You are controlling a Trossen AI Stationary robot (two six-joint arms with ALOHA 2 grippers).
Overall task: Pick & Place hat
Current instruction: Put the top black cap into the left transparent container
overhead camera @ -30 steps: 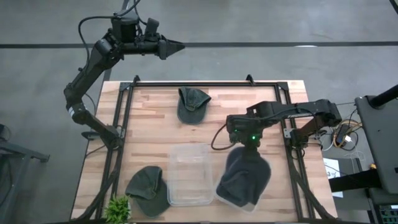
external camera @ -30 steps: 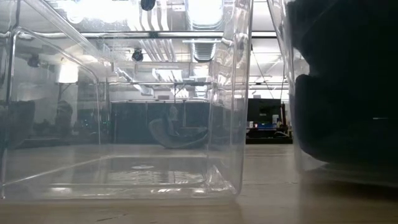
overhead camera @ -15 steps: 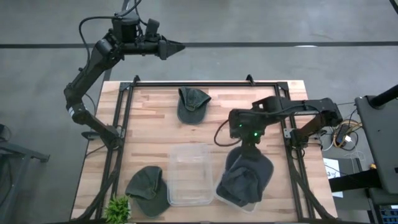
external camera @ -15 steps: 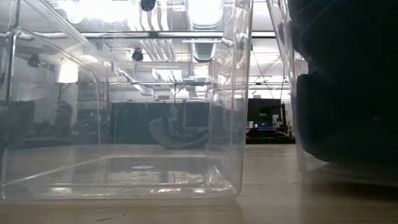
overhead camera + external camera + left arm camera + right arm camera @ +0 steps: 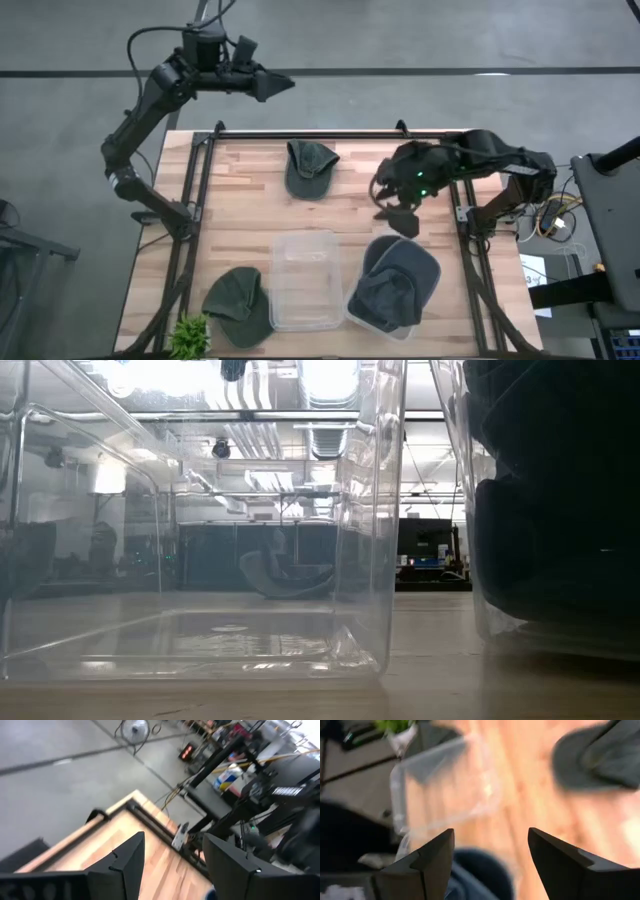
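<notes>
Light wooden slatted bench with a black metal frame along its rim; bare boards lie open across its middle, between the far cap and the containers. Right tool, fingers spread and empty, hangs above the boards just beyond the near-right container. Left tool, fingers likewise spread and empty, waits off the bench past its far edge. Clear rectangular plastic bin, nothing inside, stands at the near middle; just right of it, with a small gap between, a second clear plastic container holds a crumpled dark grey cap, long axis running diagonally from near-left to far-right. A dark green cap lies near the far edge; another dark green cap lies near-left beside a small green plant.
</notes>
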